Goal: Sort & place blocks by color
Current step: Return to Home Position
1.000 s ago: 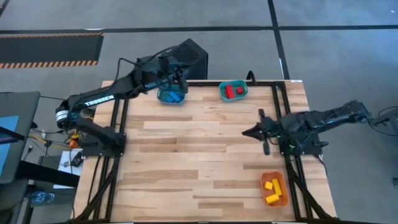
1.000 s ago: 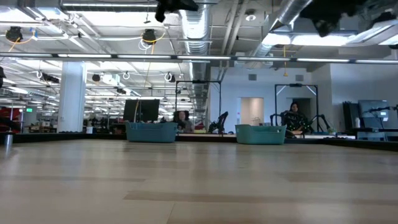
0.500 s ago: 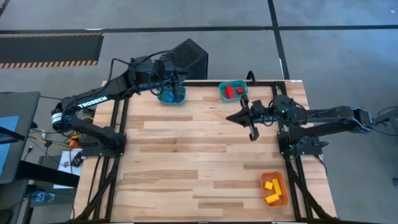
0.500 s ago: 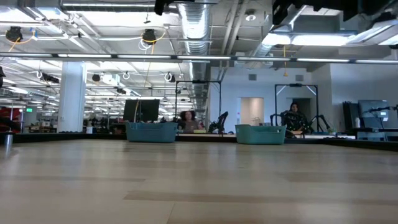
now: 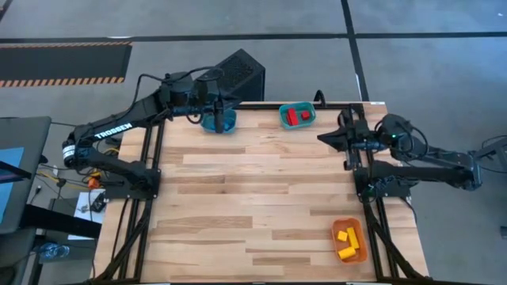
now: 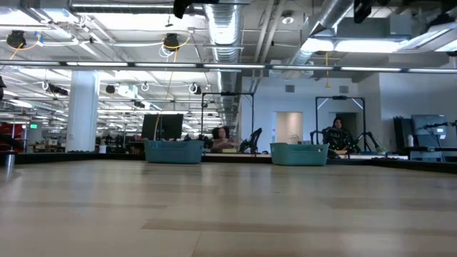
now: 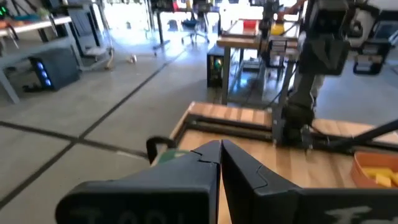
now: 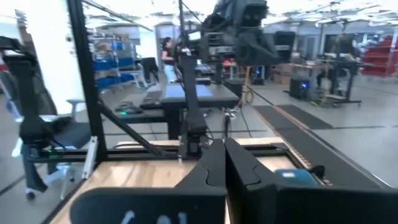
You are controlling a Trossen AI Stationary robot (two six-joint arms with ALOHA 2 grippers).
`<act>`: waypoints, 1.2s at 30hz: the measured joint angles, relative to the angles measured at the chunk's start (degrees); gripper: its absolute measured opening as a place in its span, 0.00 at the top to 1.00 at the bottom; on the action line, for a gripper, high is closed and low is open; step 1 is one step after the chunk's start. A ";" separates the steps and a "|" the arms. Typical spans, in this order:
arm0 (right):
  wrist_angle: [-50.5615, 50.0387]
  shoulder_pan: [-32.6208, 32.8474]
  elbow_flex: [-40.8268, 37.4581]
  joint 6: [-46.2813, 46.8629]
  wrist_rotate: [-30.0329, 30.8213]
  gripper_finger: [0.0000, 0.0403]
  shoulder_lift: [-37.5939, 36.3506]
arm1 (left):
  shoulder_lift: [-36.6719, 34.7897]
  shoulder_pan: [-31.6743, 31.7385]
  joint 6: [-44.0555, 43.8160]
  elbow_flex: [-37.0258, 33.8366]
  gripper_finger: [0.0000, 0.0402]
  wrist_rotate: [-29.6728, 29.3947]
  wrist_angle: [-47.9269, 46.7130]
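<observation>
With the blocks (image 5: 342,236) binned by colour, the left end effector (image 7: 220,152) and right end effector (image 8: 224,152) hang closed and empty, since nothing seems left to grasp.

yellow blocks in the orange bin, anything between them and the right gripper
Nothing visible does: only bare table lies between the shut right gripper, above the table's right side, and the yellow blocks in the orange bin. The left gripper hangs over the blue bin.

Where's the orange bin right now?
High view: the orange bin sits at the wooden table's right edge, in the corner far from the teal bin, with yellow blocks inside.
</observation>
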 joint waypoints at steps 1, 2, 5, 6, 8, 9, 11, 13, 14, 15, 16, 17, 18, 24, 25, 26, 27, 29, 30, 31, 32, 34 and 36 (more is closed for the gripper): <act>-1.06 -0.62 0.00 -0.03 0.00 0.98 -0.72 | -0.15 0.08 0.05 -0.02 1.00 0.17 -0.70; -1.67 -1.09 0.00 -0.02 0.01 0.98 -1.15 | -0.28 0.27 0.13 -0.07 1.00 0.33 -0.90; -2.18 -1.71 0.00 -0.05 0.11 0.98 -1.32 | -1.04 0.35 -0.60 -2.88 1.00 1.86 3.51; -2.26 -1.67 0.00 -0.07 0.11 0.98 -1.26 | -1.58 0.41 -2.00 -5.22 1.00 2.59 6.13; -2.73 -1.63 0.00 -0.35 0.09 0.99 -1.22 | -2.89 0.55 -5.70 -11.34 1.00 4.26 15.44; -2.85 -1.60 -0.01 -0.57 0.08 0.99 -1.22 | -3.86 0.55 -7.82 -14.57 1.00 5.25 20.07; -2.63 -1.47 -0.02 -1.48 0.09 0.99 -1.24 | -6.11 0.55 -11.56 -20.72 1.00 6.03 29.07; -2.61 -1.47 -0.02 -1.73 0.06 0.99 -1.24 | -8.55 0.57 -14.59 -26.48 1.00 5.30 34.13; -2.71 -1.48 -0.02 -1.73 -0.05 0.99 -1.24 | -9.92 0.58 -15.81 -29.11 1.00 4.80 35.56; -2.71 -1.49 -0.06 -1.76 -0.16 0.99 -1.22 | -11.46 0.59 -16.51 -31.63 1.00 4.16 36.97; -2.60 -1.47 -0.20 -1.78 -0.41 0.99 -1.24 | -13.25 0.59 -16.64 -33.84 1.00 3.47 38.48; -2.53 -1.49 -0.50 -1.84 -0.87 0.99 -1.25 | -15.47 0.59 -16.63 -36.06 1.00 2.82 39.48; -2.31 -1.49 -1.14 -1.91 -1.15 0.99 -1.37 | -17.71 0.59 -16.39 -38.28 1.00 1.74 40.34; 8.25 -1.50 -11.27 0.36 -1.16 0.99 -5.72 | -30.55 0.59 -15.34 -50.46 1.00 -8.31 44.42; 10.89 -1.61 -13.15 1.43 -0.71 0.99 -6.20 | -31.87 0.59 -15.60 -52.18 1.00 -10.44 45.52; 12.46 -1.67 -14.53 2.17 0.76 0.99 -6.68 | -32.84 0.59 -16.47 -53.91 1.00 -12.32 46.70; 12.88 -1.69 -15.59 2.57 3.09 0.99 -7.27 | -33.31 0.57 -18.03 -55.36 1.00 -13.64 47.97; 11.84 -1.74 -16.80 1.72 9.89 0.99 -7.86 | -33.58 0.49 -21.81 -57.59 1.00 -14.56 48.64; 10.47 -1.74 -17.12 1.61 13.09 0.98 -8.10 | -33.55 0.46 -23.40 -58.41 1.00 -14.90 48.15; 9.36 -1.78 -17.31 2.27 16.03 0.97 -8.25 | -33.57 0.46 -24.49 -59.18 1.00 -15.47 46.98; 8.72 -1.76 -17.33 3.60 18.34 0.96 -8.43 | -33.58 0.46 -25.14 -59.88 1.00 -16.16 44.73; 8.56 -1.80 -17.31 6.53 20.15 0.95 -8.72 | -33.47 0.48 -25.88 -60.55 1.00 -16.56 37.94; 9.24 -1.78 -17.29 6.97 17.57 0.95 -8.89 | -33.45 0.41 -26.76 -60.59 1.00 -16.05 34.14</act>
